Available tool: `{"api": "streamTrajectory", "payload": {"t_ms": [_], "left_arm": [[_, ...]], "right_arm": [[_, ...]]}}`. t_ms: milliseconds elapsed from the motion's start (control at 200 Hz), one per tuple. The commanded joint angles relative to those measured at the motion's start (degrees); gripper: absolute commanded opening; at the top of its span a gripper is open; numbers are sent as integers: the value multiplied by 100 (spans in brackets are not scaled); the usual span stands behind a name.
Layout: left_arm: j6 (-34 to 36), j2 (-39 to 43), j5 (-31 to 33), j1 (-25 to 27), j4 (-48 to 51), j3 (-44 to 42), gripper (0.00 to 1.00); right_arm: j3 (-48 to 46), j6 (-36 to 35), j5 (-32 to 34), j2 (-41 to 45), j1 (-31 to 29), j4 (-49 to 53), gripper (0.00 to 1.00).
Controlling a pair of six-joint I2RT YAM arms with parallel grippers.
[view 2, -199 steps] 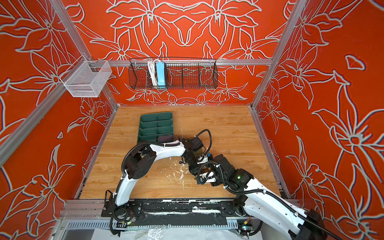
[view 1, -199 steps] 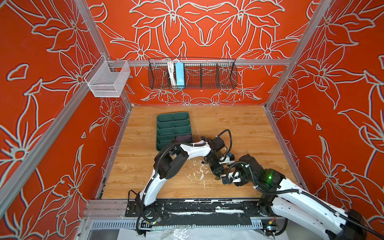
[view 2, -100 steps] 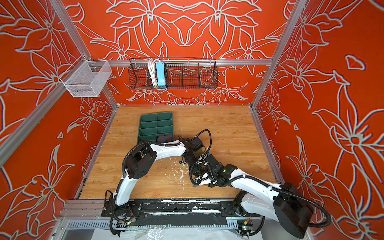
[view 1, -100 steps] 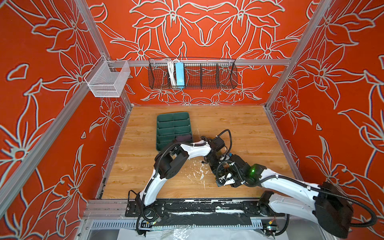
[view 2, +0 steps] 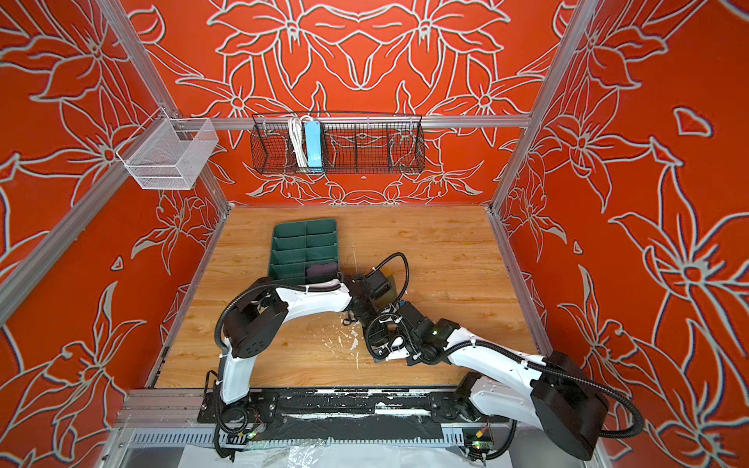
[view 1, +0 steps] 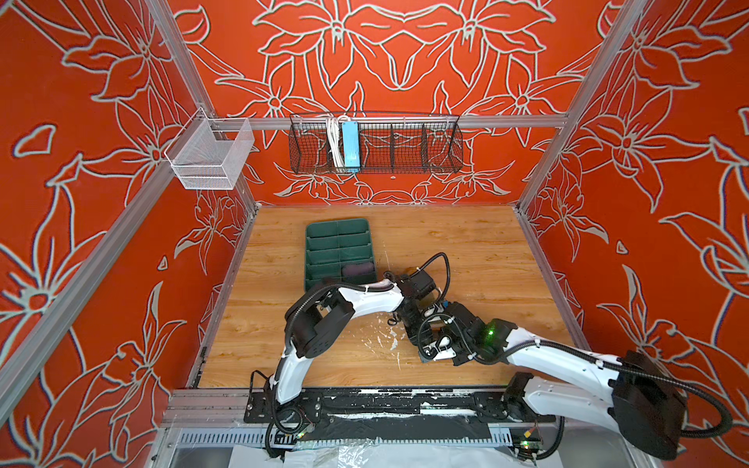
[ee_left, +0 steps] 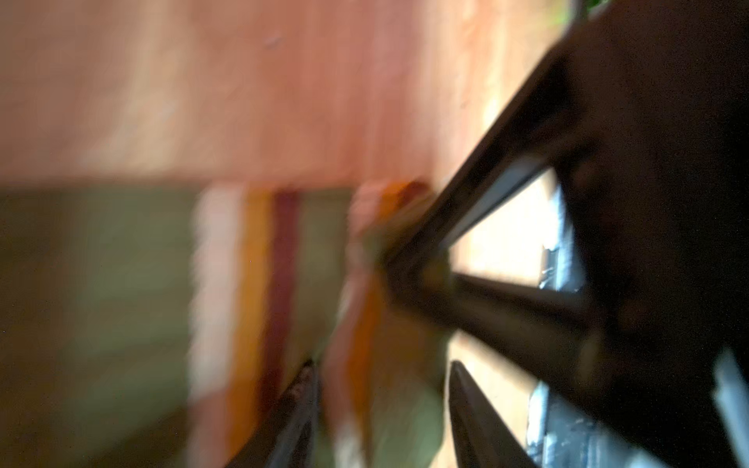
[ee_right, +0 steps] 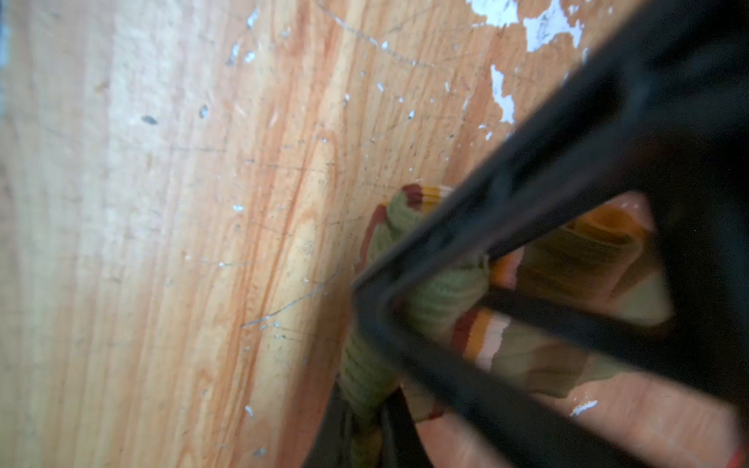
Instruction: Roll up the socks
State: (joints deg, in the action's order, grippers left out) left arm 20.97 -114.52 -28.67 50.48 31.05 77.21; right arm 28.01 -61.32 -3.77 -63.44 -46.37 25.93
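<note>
Right wrist: my right pincer (ee_right: 367, 421) just clamped onto the olive green striped fabric sock (ee_right: 441, 291).
Left pincer (ee_left: 381, 364): parting; grip too blurry to call.
Upshot: probably re-gripping mid-roll.

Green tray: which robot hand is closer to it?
Left. The left gripper sits just past the tray's near right corner; the right gripper is closer to the robot's base, holding the olive sock.

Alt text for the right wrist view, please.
The right end effector is shut on a bunched olive green sock with brown, mustard and cream stripes. It lies on a scratched wooden table; a black triangular frame crosses the view.
</note>
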Motion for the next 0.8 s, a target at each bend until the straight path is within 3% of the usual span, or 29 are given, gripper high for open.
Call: {"api": "streamTrajectory", "payload": {"t_ms": [0,215,370,465,570,706,796], "left_arm": [[-117,698,1547,-147,-269,-523,56],[-147,2779,3448,-421,-985,-1753,60],[473,4449,4565,-485,-1752,-2443,67],[1004,5368,4413,-504,-1962,-2628,68],[1506,6200,3637,-504,-1822,-2668,69],[2024,6659,2543,-459,-1655,-2881,68],[2335,6695,2414,-126,-1725,-3204,67]], "right_arm": [[325,356,-421,-179,-39,771,0],[882,696,-1222,-941,-30,1285,0],[1345,973,-1671,-1606,12,1738,0],[1555,1120,-1874,-1944,40,1911,0],[1714,1244,-1987,-2214,77,1943,0],[1734,1269,-2002,-2409,210,1789,0],[1785,1240,-1949,-2555,282,1736,0]]}}
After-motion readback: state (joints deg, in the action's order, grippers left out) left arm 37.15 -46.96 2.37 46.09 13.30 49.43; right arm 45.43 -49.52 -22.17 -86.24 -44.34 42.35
